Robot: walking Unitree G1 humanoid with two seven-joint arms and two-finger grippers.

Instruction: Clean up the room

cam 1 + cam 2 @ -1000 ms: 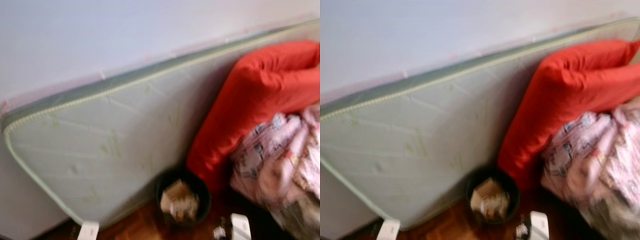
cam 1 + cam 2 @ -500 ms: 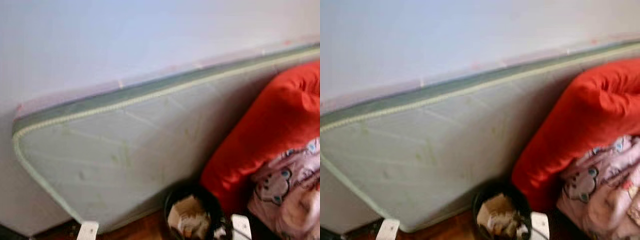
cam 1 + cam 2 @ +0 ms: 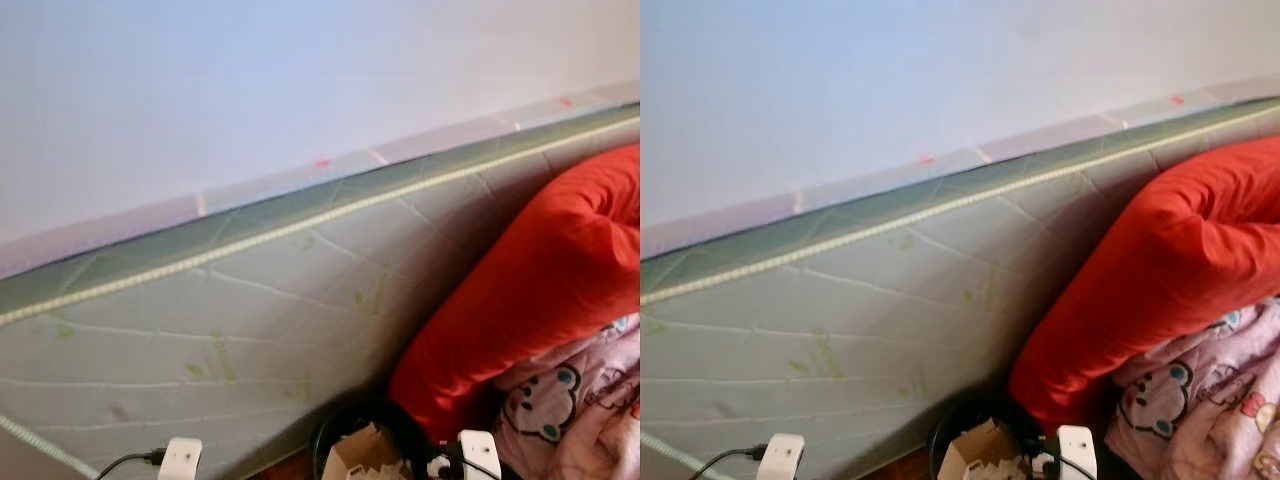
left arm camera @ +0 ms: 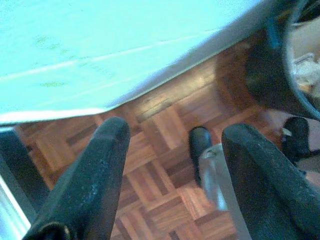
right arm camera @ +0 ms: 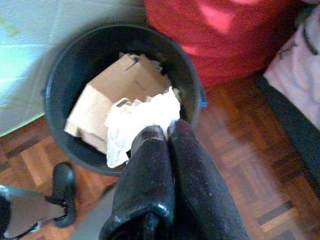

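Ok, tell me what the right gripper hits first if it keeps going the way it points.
Probably the crumpled white paper, then the cardboard inside the black bin, directly ahead of the right gripper; depth is unclear.

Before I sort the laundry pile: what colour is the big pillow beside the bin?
Red. The big pillow leans against the mattress; the right eye view shows it best.

no readable text, faint green marks on the mattress (image 3: 250, 330) perhaps a logo, too blurred
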